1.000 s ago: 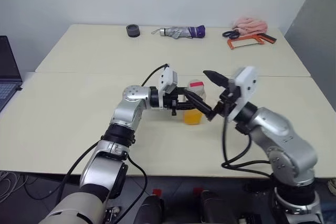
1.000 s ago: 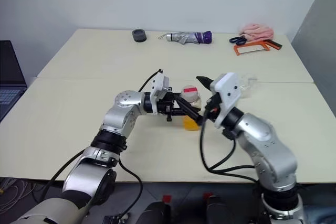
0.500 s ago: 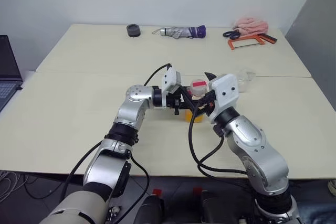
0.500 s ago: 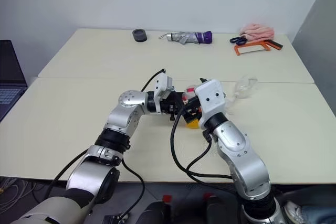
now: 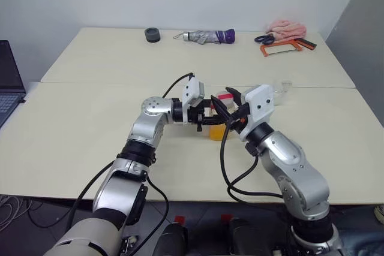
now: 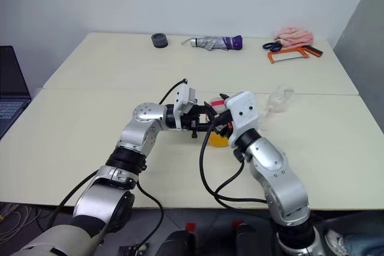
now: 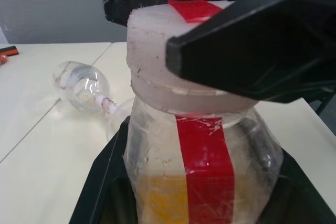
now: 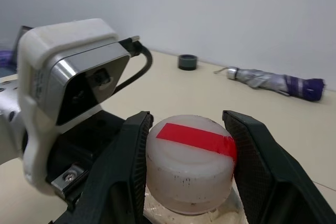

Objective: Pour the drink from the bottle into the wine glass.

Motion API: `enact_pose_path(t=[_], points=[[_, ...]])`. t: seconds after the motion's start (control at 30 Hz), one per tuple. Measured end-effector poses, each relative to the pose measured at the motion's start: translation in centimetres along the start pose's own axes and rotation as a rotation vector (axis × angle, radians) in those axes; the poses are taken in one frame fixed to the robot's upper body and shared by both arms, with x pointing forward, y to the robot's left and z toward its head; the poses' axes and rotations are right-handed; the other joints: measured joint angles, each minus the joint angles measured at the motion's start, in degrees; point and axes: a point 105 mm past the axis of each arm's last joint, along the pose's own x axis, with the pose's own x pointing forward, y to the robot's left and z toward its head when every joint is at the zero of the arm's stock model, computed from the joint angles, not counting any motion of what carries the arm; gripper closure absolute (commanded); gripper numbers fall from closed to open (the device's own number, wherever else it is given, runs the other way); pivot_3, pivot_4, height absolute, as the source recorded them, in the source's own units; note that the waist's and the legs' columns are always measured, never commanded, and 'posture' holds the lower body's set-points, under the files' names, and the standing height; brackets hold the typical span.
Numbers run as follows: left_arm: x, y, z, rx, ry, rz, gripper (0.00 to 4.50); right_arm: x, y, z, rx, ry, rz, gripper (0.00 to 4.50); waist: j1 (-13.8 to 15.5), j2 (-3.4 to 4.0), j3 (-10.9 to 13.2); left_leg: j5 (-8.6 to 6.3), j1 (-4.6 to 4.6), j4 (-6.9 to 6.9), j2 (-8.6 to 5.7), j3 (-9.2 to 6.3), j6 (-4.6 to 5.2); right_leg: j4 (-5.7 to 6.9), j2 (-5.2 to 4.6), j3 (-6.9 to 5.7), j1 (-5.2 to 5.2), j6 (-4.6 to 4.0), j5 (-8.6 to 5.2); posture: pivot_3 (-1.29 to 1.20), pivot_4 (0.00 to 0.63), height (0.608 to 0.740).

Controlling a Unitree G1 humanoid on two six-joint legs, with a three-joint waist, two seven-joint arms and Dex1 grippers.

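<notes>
I hold the bottle (image 5: pixel 218 125) upright near the middle of the table (image 5: pixel 72 130), my left gripper (image 5: pixel 208 118) clamped on its body from the side. Orange drink (image 7: pixel 160 199) fills only its lower part. My right gripper (image 8: pixel 189 156) is at the cap (image 8: pixel 190 161), one finger (image 8: pixel 128 171) on each side of it; they look touching or nearly so, but I cannot tell if they grip yet. The cap sits straight between these fingers, so I think unscrewing is next. The glass (image 7: pixel 84 85) lies on its side beyond the bottle, on my right, nearer my right arm.
</notes>
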Motion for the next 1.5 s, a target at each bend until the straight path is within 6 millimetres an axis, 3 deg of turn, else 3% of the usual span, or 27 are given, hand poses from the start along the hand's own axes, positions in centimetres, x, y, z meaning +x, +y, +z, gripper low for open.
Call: enact_pose_path(t=[0.23, 0.33, 0.5, 0.57, 0.73, 0.93, 1.13, 1.5], points=[[-0.3, -0.5, 0.1, -0.012, 0.010, -0.054, 2.66, 0.2, -2.1, 0.5, -0.012, 0.099, 0.471, 2.63, -0.3, 0.01, 0.0, -0.01, 0.01, -0.01, 0.02, 0.01, 0.01, -0.03, 0.04, -0.07, 0.04, -0.01, 0.00, 0.00, 0.150, 0.740], [-0.1, -0.7, 0.2, -0.014, 0.013, -0.068, 2.66, 0.1, -3.0, 0.4, 0.025, 0.121, 0.540, 1.59, -0.3, 0.01, 0.0, -0.01, -0.01, -0.01, 0.02, -0.02, 0.01, -0.03, 0.02, -0.05, 0.04, -0.01, 0.00, 0.00, 0.150, 0.740], [-0.1, -0.8, 1.0, 0.020, 0.006, -0.073, 2.67, -1.1, -4.7, 1.0, 0.043, 0.112, 0.512, 0.00, -0.2, 0.01, 0.0, -0.01, -0.04, 0.00, 0.10, -0.06, 0.01, -0.02, -0.06, -0.04, 0.02, -0.01, 0.01, 0.00, 0.150, 0.740], [-0.2, -0.8, 1.2, 0.028, 0.003, -0.073, 2.67, -1.7, -4.8, 1.1, 0.054, 0.100, 0.486, 0.00, 0.0, 0.01, 0.0, -0.01, -0.04, 0.00, 0.11, -0.05, 0.01, -0.01, -0.07, -0.02, 0.02, -0.01, 0.01, 0.00, 0.150, 0.740], [-0.5, -0.9, 0.9, 0.025, 0.006, -0.066, 2.67, -3.7, -2.6, 1.1, 0.037, 0.077, 0.436, 0.00, 0.1, 0.01, 0.0, -0.01, -0.03, 0.01, 0.11, -0.04, 0.01, 0.01, -0.07, 0.00, 0.01, -0.01, 0.00, 0.00, 0.150, 0.740], [-0.5, -0.9, 0.9, 0.024, 0.007, -0.066, 2.67, -2.2, -0.8, 1.8, -0.033, 0.010, 0.315, 0.00, 0.0, 0.02, 0.0, 0.00, -0.01, 0.03, 0.06, -0.01, 0.00, 0.03, 0.00, 0.01, 0.01, 0.00, 0.00, 0.00, 0.150, 0.740], [-0.3, -1.0, 0.9, 0.022, 0.000, -0.070, 2.67, -0.7, -2.0, 2.0, -0.133, 0.005, 0.206, 0.00, 0.2, 0.01, 0.0, 0.00, -0.02, 0.03, 0.05, -0.03, -0.01, 0.01, -0.04, 0.00, 0.01, 0.00, 0.00, 0.00, 0.150, 0.740], [-0.2, -0.9, 0.5, 0.000, 0.000, -0.067, 2.68, -1.3, -2.5, 1.5, -0.133, 0.022, 0.196, 0.00, 0.2, 0.01, 0.0, 0.00, -0.03, 0.03, 0.05, -0.03, 0.00, 0.01, -0.04, 0.00, 0.02, 0.00, 0.00, 0.00, 0.150, 0.740]])
